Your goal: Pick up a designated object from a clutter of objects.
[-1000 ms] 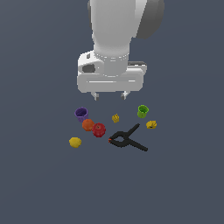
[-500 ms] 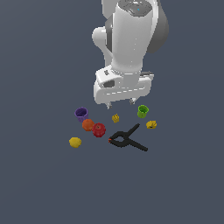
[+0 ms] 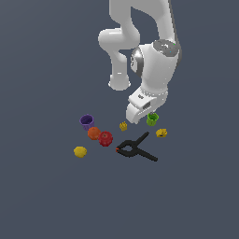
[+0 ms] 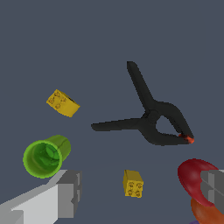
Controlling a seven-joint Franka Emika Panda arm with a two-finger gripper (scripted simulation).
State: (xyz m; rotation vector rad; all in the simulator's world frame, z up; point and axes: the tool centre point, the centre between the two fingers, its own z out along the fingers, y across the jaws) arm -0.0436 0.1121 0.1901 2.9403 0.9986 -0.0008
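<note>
Bright green, small and round with an open rim, the designated cup [image 4: 45,156] is seen upright just beside one finger [image 4: 65,192] of the white parallel gripper [image 4: 140,192], whose fingers are spread wide with nothing between them. The cup is judged light, rigid and thin-walled, likely slippery; a grasp across the rim is advised. The large black spring clamp [image 4: 153,118] and two small yellow studded bricks [image 4: 133,183] lie apart from it.

Even, shadowless sim render; sharp.
</note>
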